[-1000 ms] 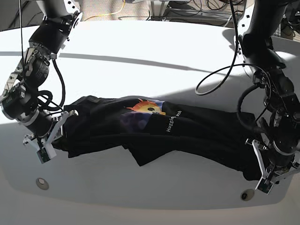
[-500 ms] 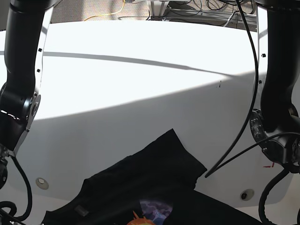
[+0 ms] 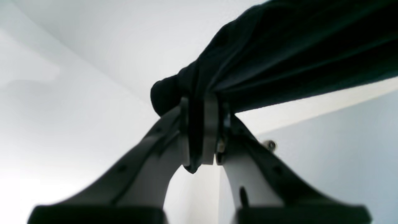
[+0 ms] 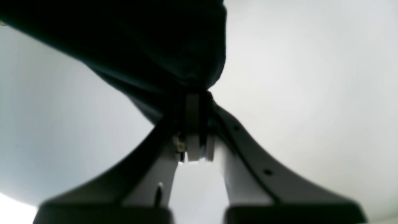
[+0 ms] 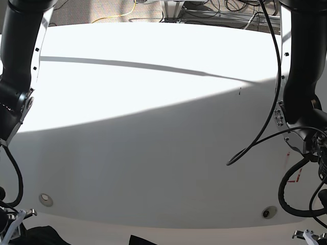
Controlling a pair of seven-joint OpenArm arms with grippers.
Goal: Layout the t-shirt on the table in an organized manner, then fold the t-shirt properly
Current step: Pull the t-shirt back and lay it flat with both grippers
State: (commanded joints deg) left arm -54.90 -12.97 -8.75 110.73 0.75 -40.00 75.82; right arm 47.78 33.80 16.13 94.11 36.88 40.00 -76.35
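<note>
The black t-shirt (image 3: 289,56) hangs bunched from my left gripper (image 3: 201,124), which is shut on a gathered fold of it. My right gripper (image 4: 196,123) is likewise shut on a bunch of the t-shirt (image 4: 149,46). In the base view only two dark scraps of the t-shirt (image 5: 45,236) show at the bottom edge, below the white table (image 5: 153,102). The right gripper (image 5: 15,224) sits at the bottom left corner and the left gripper (image 5: 306,236) at the bottom right. The print is hidden.
Two small metal discs (image 5: 46,198) (image 5: 268,212) sit near the table's front edge. A red mark (image 5: 294,176) lies at the right. Both dark arm columns stand at the table's sides, with black cables looping by the right one (image 5: 286,194).
Both arms have drawn back toward the camera with the t-shirt, which covered the table's front half a second ago and has now slid almost wholly off the bottom of the base view.
</note>
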